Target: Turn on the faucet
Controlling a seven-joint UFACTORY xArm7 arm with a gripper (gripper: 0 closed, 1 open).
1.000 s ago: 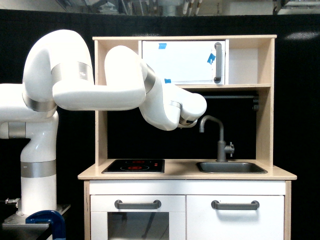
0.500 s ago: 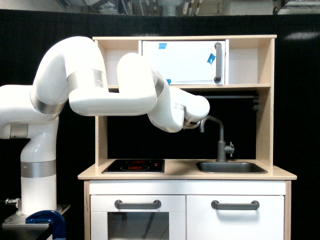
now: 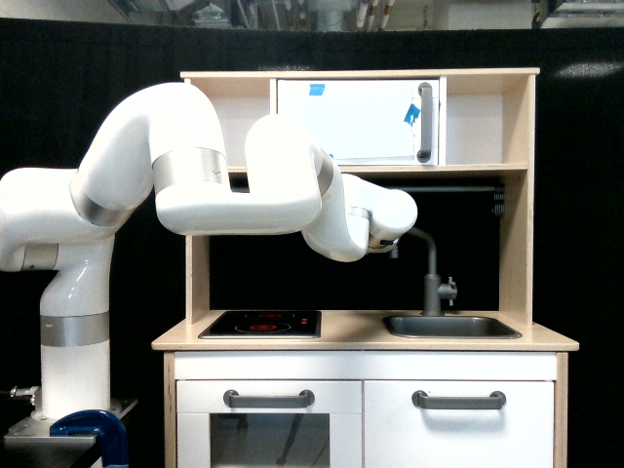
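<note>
Over the counter, one white arm (image 3: 234,190) reaches across, its wrist end covering the spout bend of the single faucet (image 3: 431,278), which stands behind the one sink (image 3: 450,327). Gripper's hidden, so can't tell its grip. One hob (image 3: 261,323), two drawer handles (image 3: 268,398), one cabinet door (image 3: 356,120).

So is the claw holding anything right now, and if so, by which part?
It cannot be told. The arm's end covers the bend of the faucet's spout, and the claw itself is hidden behind the wrist. The lever knob is untouched.
</note>
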